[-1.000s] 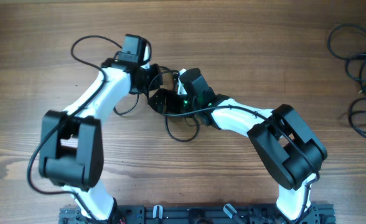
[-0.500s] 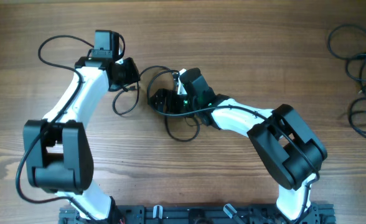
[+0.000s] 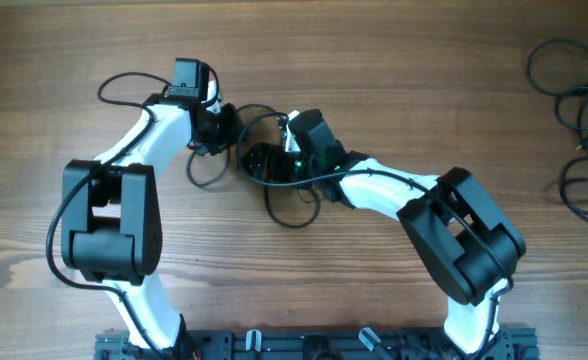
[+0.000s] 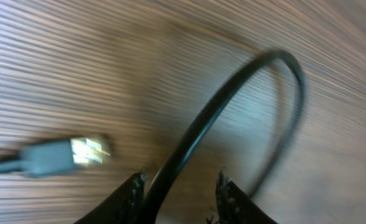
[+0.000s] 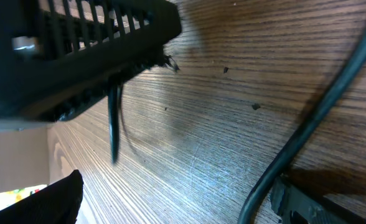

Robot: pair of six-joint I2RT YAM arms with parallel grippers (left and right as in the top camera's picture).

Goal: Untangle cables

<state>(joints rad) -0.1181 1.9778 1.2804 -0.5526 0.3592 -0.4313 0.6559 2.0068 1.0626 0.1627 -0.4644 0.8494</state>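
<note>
Thin black cables (image 3: 294,225) lie tangled mid-table between the two grippers. One loop hangs toward the near side under the right gripper (image 3: 262,160), and another loop sits just left of it, below the left gripper (image 3: 221,125). More black coils (image 3: 577,97) sit well apart at the far-right edge of the wooden table (image 3: 424,60).

In the left wrist view one cable (image 4: 233,92) arcs up and over, glossy and round, and runs down between the left fingers (image 4: 135,194). It sits close to one tip, with a gap to the other. The jaws are parted and not clamped on it. A grey plug (image 4: 65,155) with a metal end lies flat on the wood to the left, blurred.

The right gripper has its jaws spread wide over the tangle and grips nothing. A cable crosses the wood beside it in its wrist view.

Versus half a second ago, the left gripper has swung back right, closer to the right gripper, and the left loop sits nearer the tangle. The right arm is unchanged.
</note>
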